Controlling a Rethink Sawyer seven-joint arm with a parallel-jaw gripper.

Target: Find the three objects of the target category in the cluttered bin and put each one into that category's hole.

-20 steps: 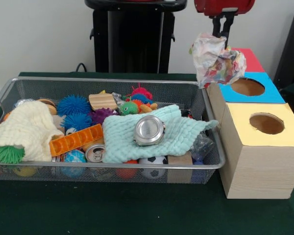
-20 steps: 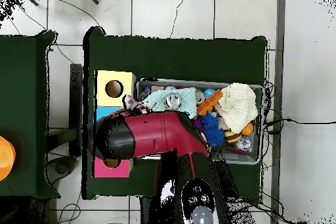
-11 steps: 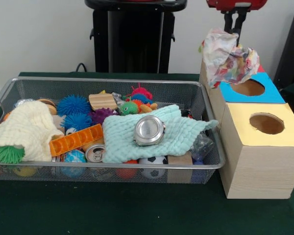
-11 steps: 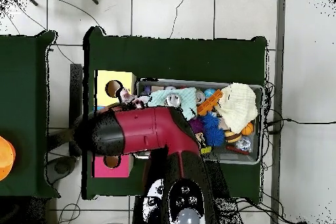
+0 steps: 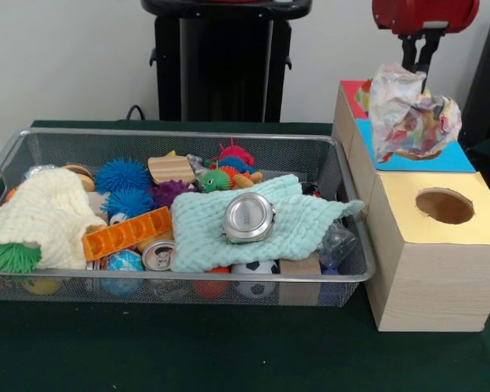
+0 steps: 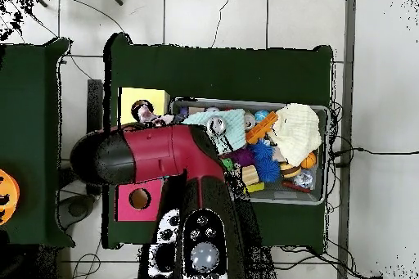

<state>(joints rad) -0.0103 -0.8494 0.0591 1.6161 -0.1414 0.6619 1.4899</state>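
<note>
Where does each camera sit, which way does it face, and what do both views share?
Front view: low, across the table, facing the wire bin and boxes; the gripper holds a crumpled wrapper over the yellow box.
Overhead view: straight down; the red arm hides the blue box.
Shared: bin, yellow box, green cloth.

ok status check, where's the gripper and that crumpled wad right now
Gripper shut on crumpled wad. Wad hangs over yellow-topped box, hiding the blue one's hole from the front. Nothing seen in the way; yellow-topped box hole open in front.
</note>
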